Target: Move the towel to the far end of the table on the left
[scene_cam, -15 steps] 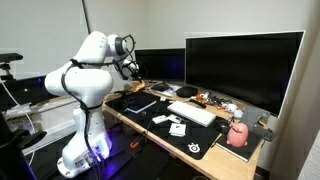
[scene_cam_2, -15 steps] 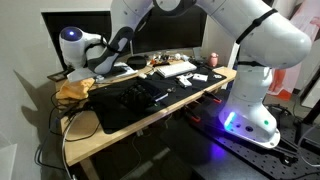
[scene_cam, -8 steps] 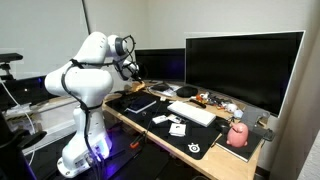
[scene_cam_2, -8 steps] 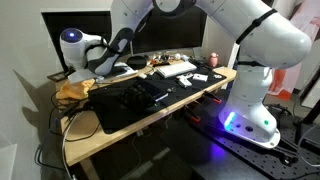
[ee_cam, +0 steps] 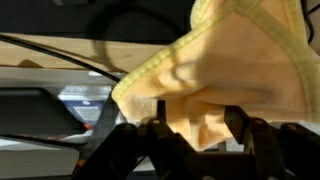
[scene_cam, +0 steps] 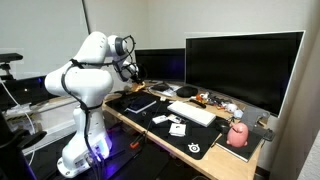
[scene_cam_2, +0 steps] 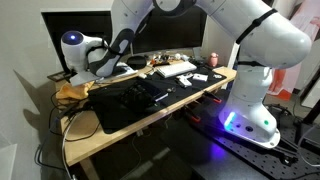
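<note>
Our claw [ee_cam: 197, 130] does not grip the towel [ee_cam: 230, 60]; cloth snagged on a finger could drag off the bench [scene_cam_2: 85, 125].

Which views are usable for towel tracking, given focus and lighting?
Wrist view: the towel fills part of the frame, soft and out of focus, with a blurred background. In both exterior views: dim room, fair focus, purple-blue glow at the robot base, and the towel shows small.
</note>
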